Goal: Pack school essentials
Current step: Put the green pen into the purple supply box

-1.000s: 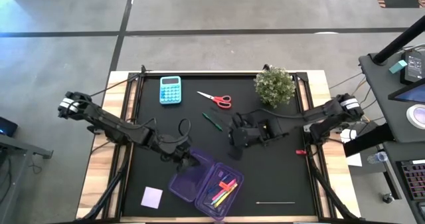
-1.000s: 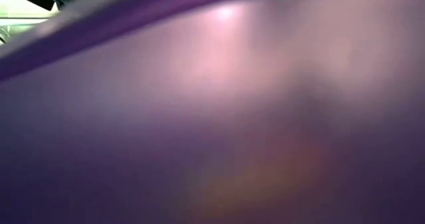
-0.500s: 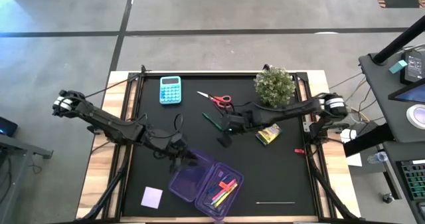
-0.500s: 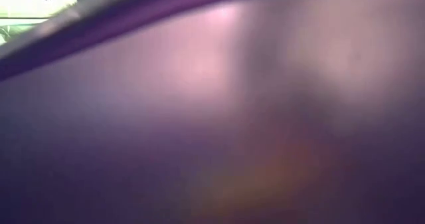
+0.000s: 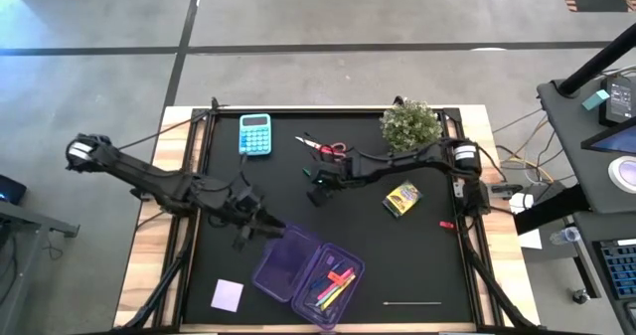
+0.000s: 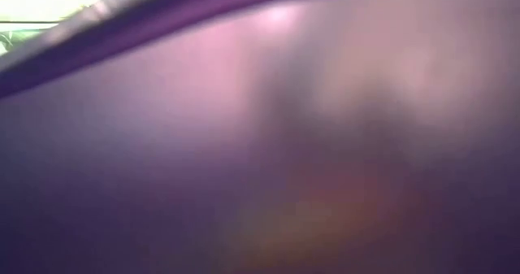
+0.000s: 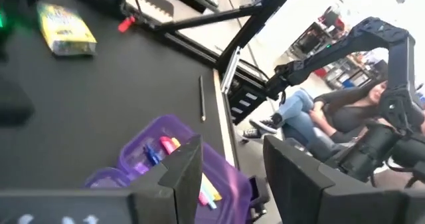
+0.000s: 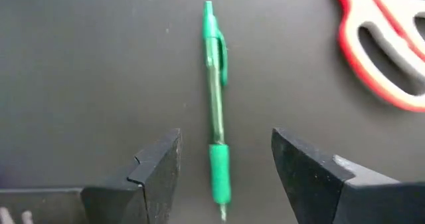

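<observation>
The green pen [image 8: 214, 104] lies flat on the black desk [image 5: 437, 265], just beside the red-handled scissors [image 8: 384, 54]. The right tool [image 8: 226, 167] hangs above it, released, a finger on each side of the barrel and clear of it. The crayon box [image 5: 401, 198] lies nearby. The left tool [image 7: 229, 177], also released and empty, sits beside the open purple case [image 5: 290, 271] holding coloured pens [image 5: 333, 283].

No words, brand names or numbers can be read; the print on the crayon box [image 7: 65, 30] is too blurred to make out.
</observation>
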{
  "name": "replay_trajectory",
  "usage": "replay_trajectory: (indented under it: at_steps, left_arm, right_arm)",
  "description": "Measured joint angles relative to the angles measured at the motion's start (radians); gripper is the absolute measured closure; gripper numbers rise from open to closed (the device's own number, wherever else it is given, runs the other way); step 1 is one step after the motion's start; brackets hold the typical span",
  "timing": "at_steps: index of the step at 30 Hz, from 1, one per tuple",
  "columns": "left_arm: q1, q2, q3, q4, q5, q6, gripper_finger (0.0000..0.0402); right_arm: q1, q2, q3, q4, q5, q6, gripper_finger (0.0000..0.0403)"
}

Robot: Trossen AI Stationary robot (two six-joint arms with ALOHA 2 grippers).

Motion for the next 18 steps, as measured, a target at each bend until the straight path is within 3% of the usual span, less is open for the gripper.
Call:
replay_trajectory:
  at_steps: [13, 18]
  left_arm:
    - [0.059, -0.158, -0.016, -0.027, -0.02, 0.082, 0.026]
    - [0.063, -0.185, -0.027, -0.028, -0.03, 0.083, 0.026]
  right_arm:
    - [-0.018, 0.125, 0.089, -0.011, 0.001, -0.007, 0.018]
    - [-0.023, 0.128, 0.089, -0.015, -0.017, -0.006, 0.0209]
